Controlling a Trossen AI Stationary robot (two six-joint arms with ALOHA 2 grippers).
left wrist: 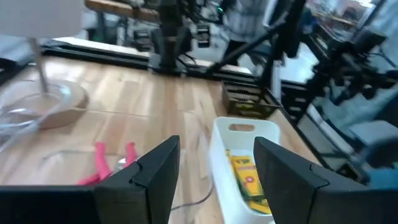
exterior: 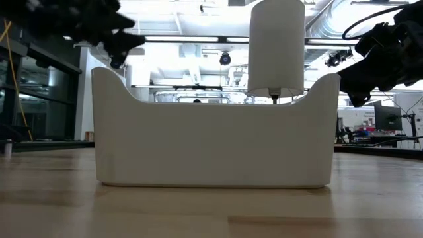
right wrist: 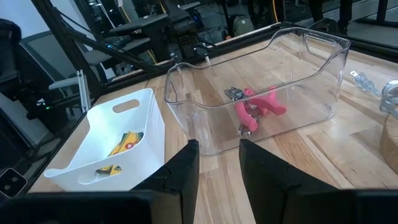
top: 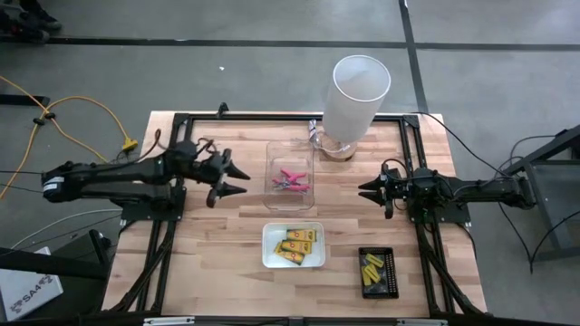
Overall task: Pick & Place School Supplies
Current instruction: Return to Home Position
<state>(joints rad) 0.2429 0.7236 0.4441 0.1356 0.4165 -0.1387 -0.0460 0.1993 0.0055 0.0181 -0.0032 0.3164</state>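
no print on the yellow-orange rectangular packets [top: 296, 244] is legible; on the left wrist view one shows a red mark on its dark label, unreadable. they lie overlapped in the white plastic tray [top: 268, 258], too stacked to count. the pink-handled scissor-like tools [top: 290, 181] sit in the clear plastic tray [top: 272, 154], tangled, perhaps two. a few tiny yellow blocks [top: 370, 272] lie in the black tray [top: 391, 272]. three trays in all, and one tall white cylinder [top: 356, 95], on the wooden tabletop [top: 217, 263]. the low view shows only the white tray's wall, hiding its contents. the left end effector [top: 237, 181] hangs beside the clear tray, about half open, holding nothing; the right end effector [top: 364, 190] faces it from the other side, parted narrowly, also bare
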